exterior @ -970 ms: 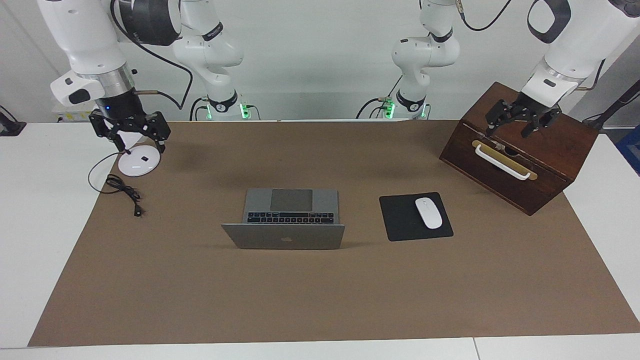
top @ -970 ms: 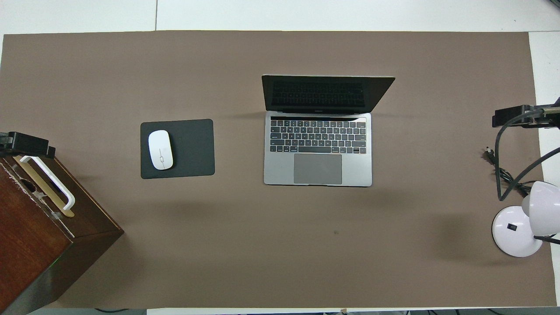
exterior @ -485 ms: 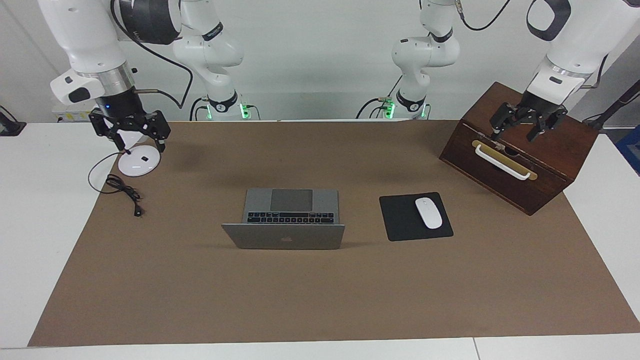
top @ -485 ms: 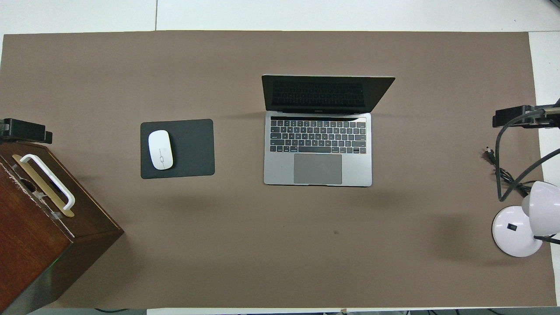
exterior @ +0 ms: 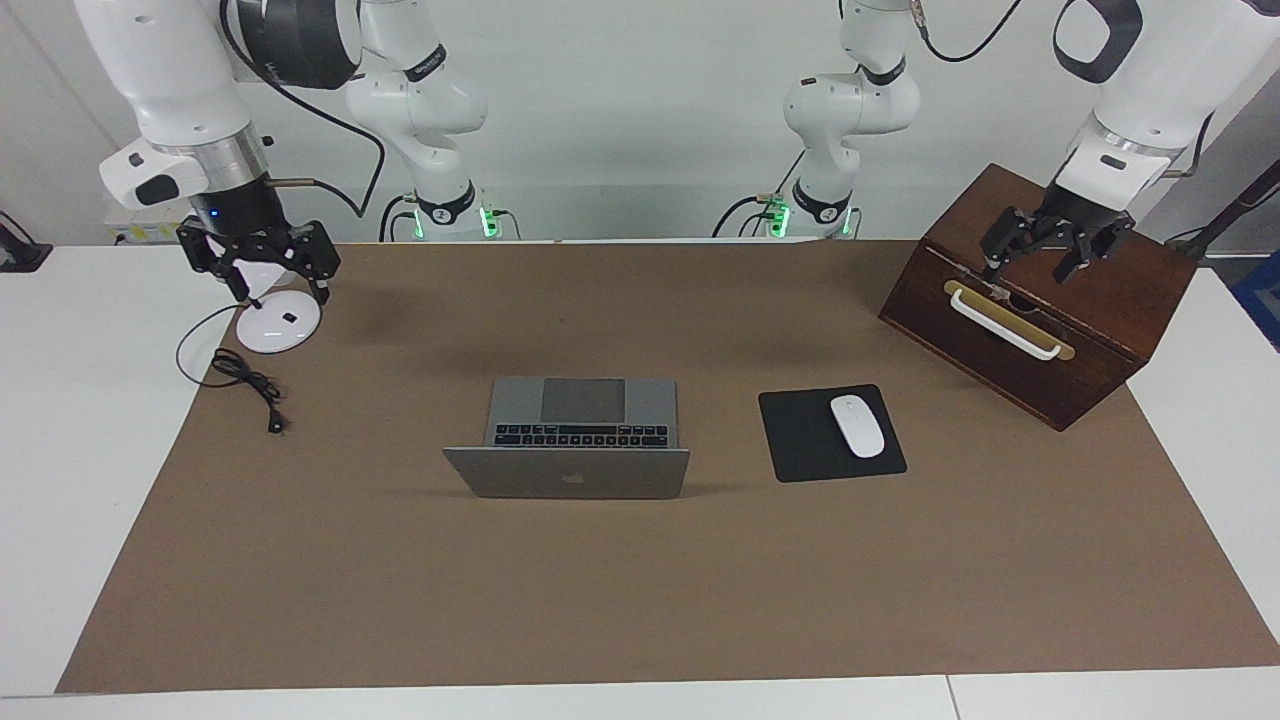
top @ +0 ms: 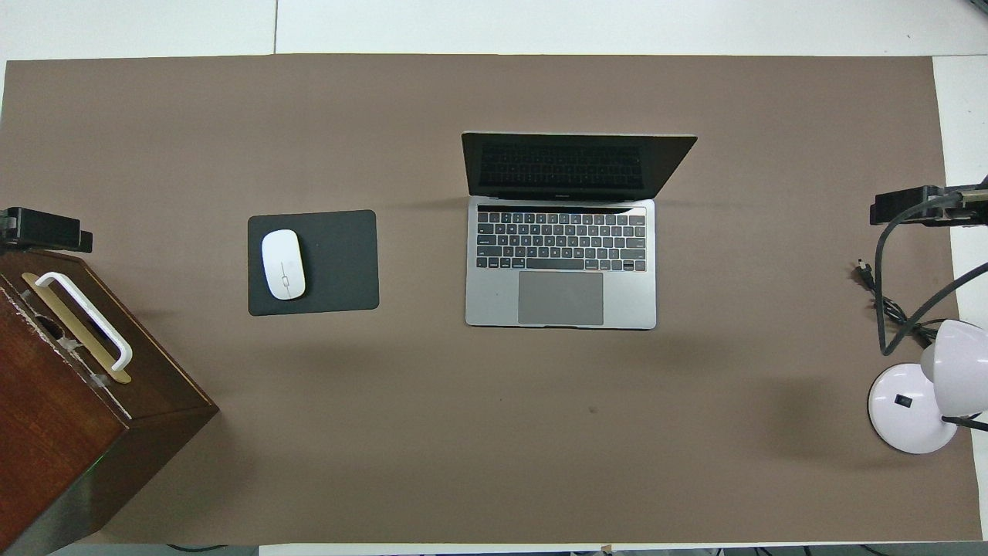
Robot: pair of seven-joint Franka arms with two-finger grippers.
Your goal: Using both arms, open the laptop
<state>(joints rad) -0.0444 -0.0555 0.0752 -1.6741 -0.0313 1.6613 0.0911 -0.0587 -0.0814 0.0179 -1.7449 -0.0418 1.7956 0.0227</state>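
Observation:
The silver-grey laptop (exterior: 567,450) stands open at the middle of the brown mat, its lid raised with the apple logo facing away from the robots. The overhead view shows its dark screen, black keys and grey trackpad (top: 560,255). My left gripper (exterior: 1030,266) hangs open and empty over the wooden box at the left arm's end; it also shows in the overhead view (top: 42,230). My right gripper (exterior: 282,285) hangs open and empty near the lamp cable's plug at the right arm's end, and it shows in the overhead view (top: 911,207). Both grippers are well apart from the laptop.
A dark wooden box (exterior: 1080,340) with a white handle (exterior: 1003,325) sits at the left arm's end. A black mouse pad (exterior: 800,440) with a white mouse (exterior: 858,425) lies beside the laptop. A white desk lamp (exterior: 278,322) and its black cable (exterior: 250,385) lie at the right arm's end.
My left gripper has shifted only very slightly, over the box. The right gripper and the laptop have hardly moved.

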